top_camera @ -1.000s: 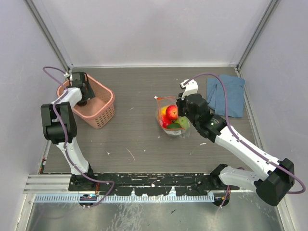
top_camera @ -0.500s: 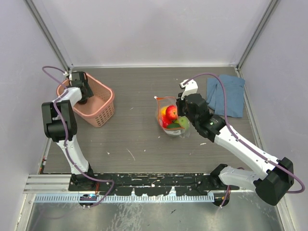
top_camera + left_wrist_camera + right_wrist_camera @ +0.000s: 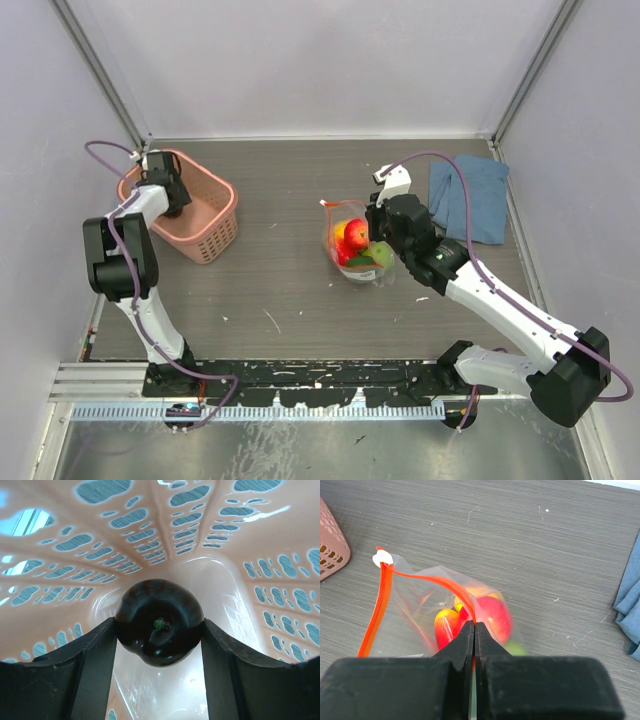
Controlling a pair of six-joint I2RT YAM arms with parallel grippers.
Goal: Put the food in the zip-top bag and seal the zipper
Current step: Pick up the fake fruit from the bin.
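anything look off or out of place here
Nothing spilled or damaged. One dark fruit sits apart from the rest, down in the pink basket, with the left gripper closed against both its sides. The other food is in the zip-top bag, whose zipper the right gripper pinches, mouth unsealed.

left arm (image 3: 150, 322), right arm (image 3: 505, 305): white links, black joints; 1 purple cable (image 3: 430, 154) along each; left gripper (image 3: 159, 630) and right gripper (image 3: 474, 627) matte black, flat-sided
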